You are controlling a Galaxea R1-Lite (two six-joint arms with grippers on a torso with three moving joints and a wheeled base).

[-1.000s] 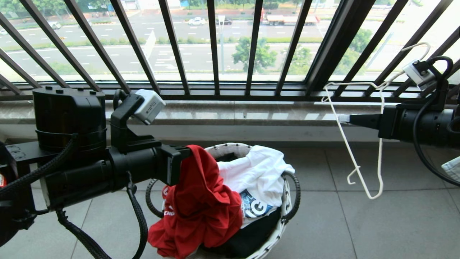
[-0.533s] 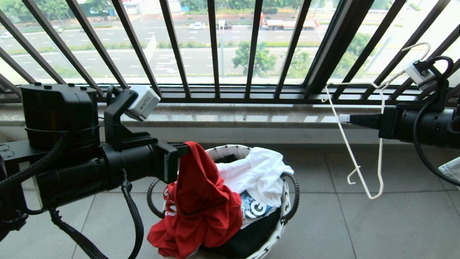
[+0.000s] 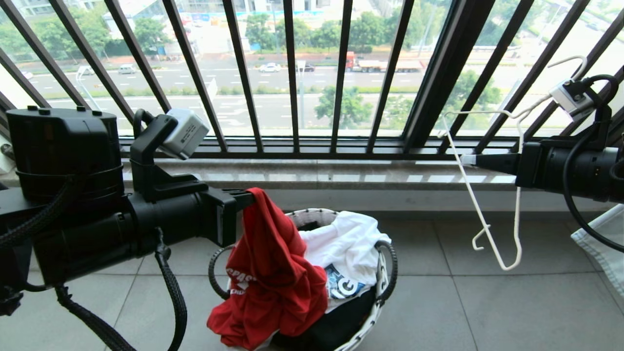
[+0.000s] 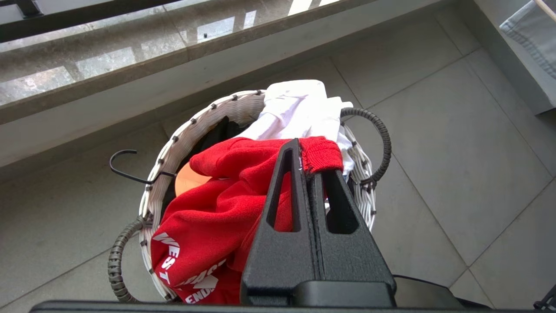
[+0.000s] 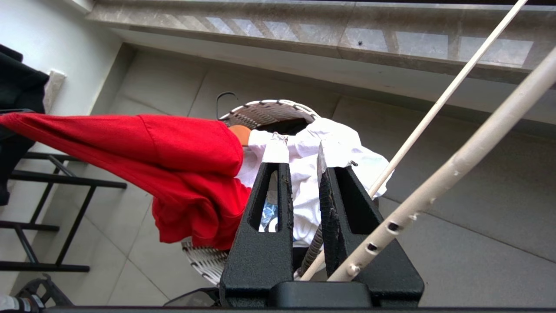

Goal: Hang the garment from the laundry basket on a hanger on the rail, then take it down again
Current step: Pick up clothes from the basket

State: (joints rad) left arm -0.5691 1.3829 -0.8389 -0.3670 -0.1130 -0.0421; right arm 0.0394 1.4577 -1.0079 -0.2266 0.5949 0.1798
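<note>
Head view: your left gripper (image 3: 251, 197) at nine o'clock pinches the garment (image 3: 268, 287), draped over the laundry basket (image 3: 312, 217).

Left wrist: jaws clamped on red fabric.

Right wrist: your right gripper (image 5: 299, 163) seems nearly closed on the hanger (image 5: 451, 174).

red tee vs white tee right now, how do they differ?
The red T-shirt is pinched at one edge in the shut left tool and hangs draped over the laundry basket rim; the white T-shirt lies loose inside, held by nothing. The red one shows white lettering, the white one a blue print. Both are crumpled, and both are at the basket.
</note>
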